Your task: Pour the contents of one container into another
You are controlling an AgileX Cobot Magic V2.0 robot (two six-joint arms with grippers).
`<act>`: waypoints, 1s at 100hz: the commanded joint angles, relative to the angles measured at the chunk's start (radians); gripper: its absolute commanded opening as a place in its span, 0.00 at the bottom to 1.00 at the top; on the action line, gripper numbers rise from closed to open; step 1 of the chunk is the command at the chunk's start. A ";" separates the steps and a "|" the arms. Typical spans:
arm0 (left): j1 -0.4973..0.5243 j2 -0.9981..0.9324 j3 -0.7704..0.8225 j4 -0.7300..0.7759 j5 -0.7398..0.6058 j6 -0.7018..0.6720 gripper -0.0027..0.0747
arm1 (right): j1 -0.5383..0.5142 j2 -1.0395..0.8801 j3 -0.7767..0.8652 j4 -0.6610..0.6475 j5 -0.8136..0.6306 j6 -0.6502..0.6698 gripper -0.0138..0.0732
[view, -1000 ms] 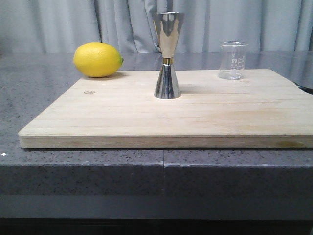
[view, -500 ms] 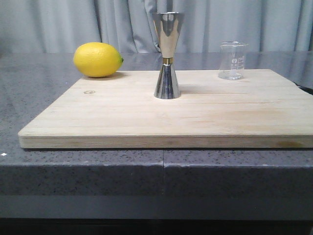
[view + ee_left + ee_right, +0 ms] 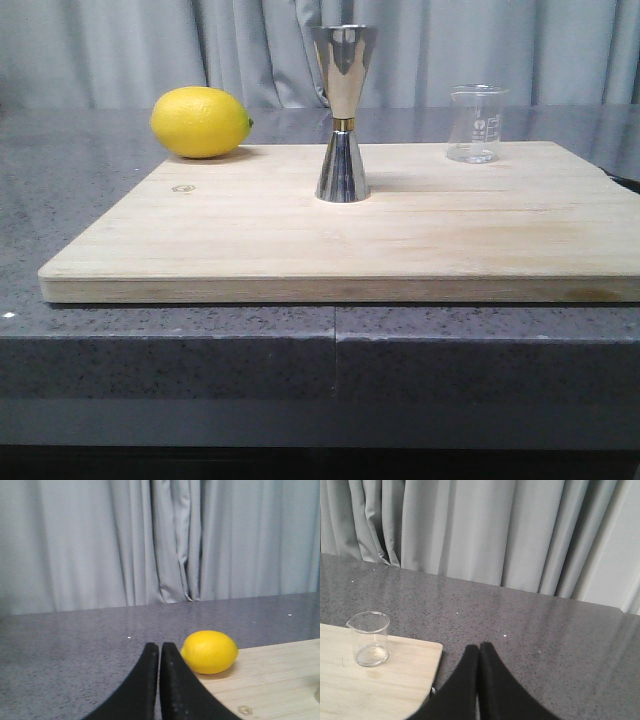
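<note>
The clear glass beaker (image 3: 476,124) with white marks stands upright near the back right corner of the wooden board (image 3: 350,230); the right wrist view also shows the beaker (image 3: 369,639). A tall steel jigger (image 3: 343,112) with a gold waist band stands upright mid-board. Neither arm appears in the front view. My left gripper (image 3: 159,647) is shut and empty, hovering over the counter beside the lemon. Off the board's right edge, my right gripper (image 3: 479,647) is shut with nothing in it, well apart from the beaker.
A yellow lemon (image 3: 200,122) lies at the board's back left corner, also seen as the lemon (image 3: 209,651) in the left wrist view. The board rests on a dark speckled counter (image 3: 90,200). Grey curtains (image 3: 130,50) hang behind.
</note>
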 commanded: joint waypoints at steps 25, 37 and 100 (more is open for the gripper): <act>-0.064 -0.164 0.145 -0.347 -0.011 0.382 0.01 | 0.000 -0.003 -0.025 -0.001 -0.065 -0.001 0.08; -0.062 -0.262 0.199 -0.402 0.020 0.430 0.01 | 0.000 -0.003 -0.025 -0.001 -0.065 -0.001 0.08; -0.062 -0.573 0.274 -0.572 0.318 0.548 0.01 | 0.000 -0.003 -0.025 -0.001 -0.065 -0.001 0.08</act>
